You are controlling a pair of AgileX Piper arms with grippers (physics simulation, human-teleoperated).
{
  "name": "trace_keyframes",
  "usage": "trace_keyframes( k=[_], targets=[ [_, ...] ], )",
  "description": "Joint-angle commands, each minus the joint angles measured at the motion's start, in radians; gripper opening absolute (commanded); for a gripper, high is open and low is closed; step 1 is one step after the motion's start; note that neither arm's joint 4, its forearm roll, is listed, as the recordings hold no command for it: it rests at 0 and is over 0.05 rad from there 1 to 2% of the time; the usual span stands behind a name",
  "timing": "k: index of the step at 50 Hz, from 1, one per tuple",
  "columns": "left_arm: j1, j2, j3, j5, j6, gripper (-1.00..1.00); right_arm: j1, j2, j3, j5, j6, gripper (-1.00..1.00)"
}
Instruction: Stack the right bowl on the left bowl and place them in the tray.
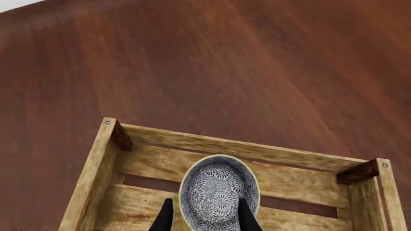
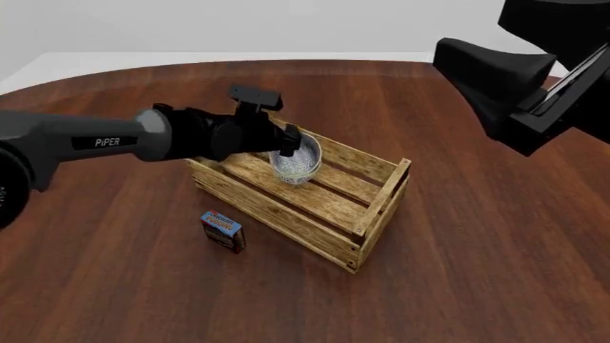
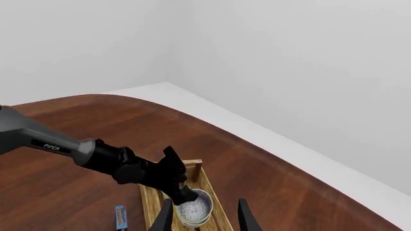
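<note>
A grey-white patterned bowl (image 2: 297, 163) sits inside the wooden tray (image 2: 376, 207), near the middle of its length. I cannot tell whether it is one bowl or two nested. My left gripper (image 2: 288, 146) is open over the bowl's near rim. In the left wrist view its fingers (image 1: 168, 214) stand apart on either side of the bowl (image 1: 215, 192). My right gripper (image 3: 205, 200) is open and empty, raised high at the right. Its view looks down on the bowl (image 3: 192, 209) and tray (image 3: 151, 202).
A small blue-and-red box (image 2: 222, 230) lies on the table just in front of the tray's left end; it also shows in the right wrist view (image 3: 120, 217). The right arm (image 2: 519, 78) hangs high over the table's far right. The brown wooden table (image 2: 476, 271) surrounds the tray.
</note>
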Motion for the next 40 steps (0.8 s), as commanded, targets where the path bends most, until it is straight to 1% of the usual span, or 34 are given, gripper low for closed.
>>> trace_keyframes(
  k=[1,8,9,13,14,17,23,24,27,28,29,30,34,40],
  targets=[
    [-0.017,-0.12,0.067,0.013,0.046,1.0,0.001,0.001,0.0,0.0,0.001,1.0],
    [-0.018,-0.221,0.153,-0.021,0.053,1.0,0.0,0.0,0.0,0.001,-0.002,1.0],
    [-0.018,-0.221,0.153,-0.021,0.053,1.0,0.0,0.0,0.0,0.001,-0.002,1.0],
    [-0.011,-0.305,0.233,-0.053,0.064,1.0,-0.002,0.002,0.003,0.001,-0.008,1.0],
    [-0.011,-0.306,0.233,-0.053,0.064,1.0,-0.002,0.002,0.003,0.001,-0.008,1.0],
    [-0.008,-0.346,0.272,-0.069,0.064,1.0,-0.004,0.005,0.006,-0.001,-0.012,1.0],
    [-0.003,-0.47,0.381,-0.117,0.072,1.0,-0.016,0.018,0.022,-0.005,-0.025,1.0],
    [-0.003,-0.47,0.382,-0.117,0.072,1.0,-0.016,0.018,0.022,-0.005,-0.025,1.0],
    [-0.012,-0.549,0.443,-0.141,0.075,1.0,-0.032,0.007,0.032,-0.003,-0.029,1.0],
    [-0.012,-0.549,0.443,-0.141,0.075,1.0,-0.032,0.007,0.032,-0.003,-0.029,1.0],
    [-0.015,-0.586,0.475,-0.156,0.08,1.0,-0.041,0.01,0.038,-0.006,-0.031,1.0],
    [-0.019,-0.593,0.502,-0.183,0.083,1.0,-0.044,0.01,0.04,-0.007,-0.032,1.0],
    [-0.048,-0.674,0.575,-0.219,0.112,1.0,-0.058,0.009,0.05,-0.011,-0.04,1.0],
    [-0.06,-0.783,0.648,-0.242,0.139,1.0,-0.083,0.015,0.063,-0.018,-0.061,1.0]
  ],
)
